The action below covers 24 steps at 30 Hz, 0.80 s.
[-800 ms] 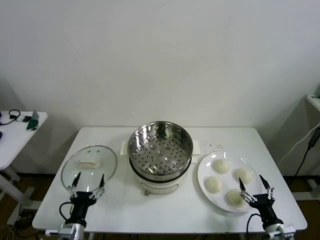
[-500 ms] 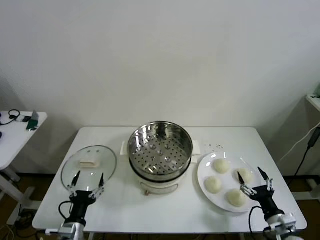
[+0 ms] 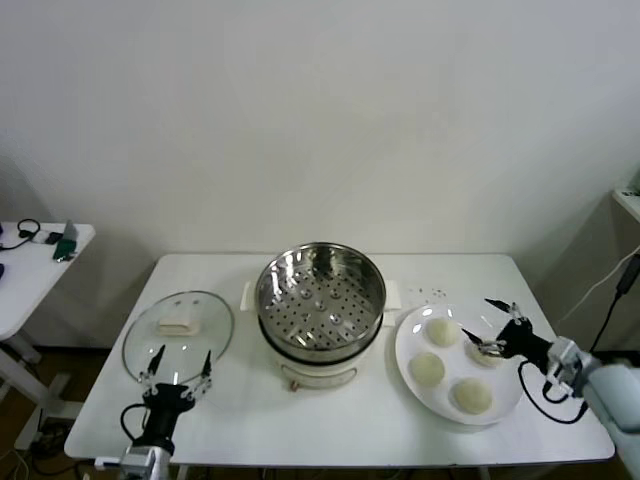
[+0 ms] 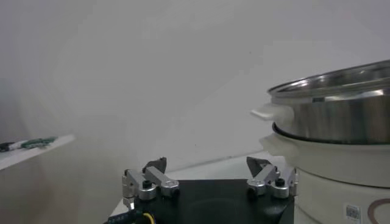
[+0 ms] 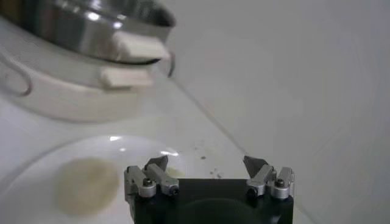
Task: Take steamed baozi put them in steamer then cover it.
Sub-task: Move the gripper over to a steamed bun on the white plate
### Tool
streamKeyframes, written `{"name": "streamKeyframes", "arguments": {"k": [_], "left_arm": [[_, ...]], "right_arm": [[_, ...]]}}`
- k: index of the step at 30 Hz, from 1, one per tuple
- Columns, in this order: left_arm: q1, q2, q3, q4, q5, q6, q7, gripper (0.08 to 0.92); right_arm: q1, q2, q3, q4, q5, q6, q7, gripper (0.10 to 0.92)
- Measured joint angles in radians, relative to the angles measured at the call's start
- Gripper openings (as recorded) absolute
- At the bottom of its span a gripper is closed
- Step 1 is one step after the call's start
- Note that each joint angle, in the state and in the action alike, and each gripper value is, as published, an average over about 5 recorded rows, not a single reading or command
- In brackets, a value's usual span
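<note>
Four cream-white baozi lie on the white plate [image 3: 404, 342] to the right of the steamer: one at the back [image 3: 441, 331], one on the left [image 3: 427, 368], one at the front [image 3: 471, 394] and one on the right [image 3: 490, 357]. My right gripper [image 3: 475, 316] hovers open well above the plate, near the right-hand baozi, pointing toward the steamer, with nothing between its fingers. In the right wrist view the right gripper [image 5: 206, 161] is open above the plate [image 5: 36, 176], with one baozi [image 5: 85, 185] off to the side. The steel steamer [image 3: 320, 300] stands uncovered, its perforated tray bare. The glass cover [image 3: 178, 322] lies flat to its left. My left gripper [image 3: 183, 353] is parked open at the table's front, by the cover.
The white table's front edge [image 3: 300, 455] runs close under the left arm. In the left wrist view, the steamer [image 4: 341, 115] rises beside the left gripper [image 4: 206, 163]. A side table [image 3: 40, 250] with cables stands at far left. A few dark specks [image 3: 435, 293] dot the tabletop behind the plate.
My right gripper has gone from the plate's front right toward its back and turned toward the steamer. The left gripper has barely shifted. Baozi, steamer and cover have not moved.
</note>
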Motion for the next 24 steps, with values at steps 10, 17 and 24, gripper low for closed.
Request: {"name": "streamKeyframes", "arguments": {"k": [10, 17, 24], "left_arm": [[-0.004, 0.004, -0.004, 0.006, -0.006, 0.015, -0.001, 0.823], [-0.011, 0.005, -0.009, 0.013, -0.007, 0.021, -0.002, 0.823], [-0.015, 0.007, -0.017, 0.016, -0.007, 0.026, -0.002, 0.823]], "right_arm": [[0.531, -0.104, -0.587, -0.167, -0.002, -0.032, -0.194, 0.823], [0.795, -0.071, -0.892, -0.279, 0.002, -0.037, -0.267, 0.823], [0.952, 0.008, -1.092, -0.388, 0.016, -0.044, -0.3, 0.823]]}}
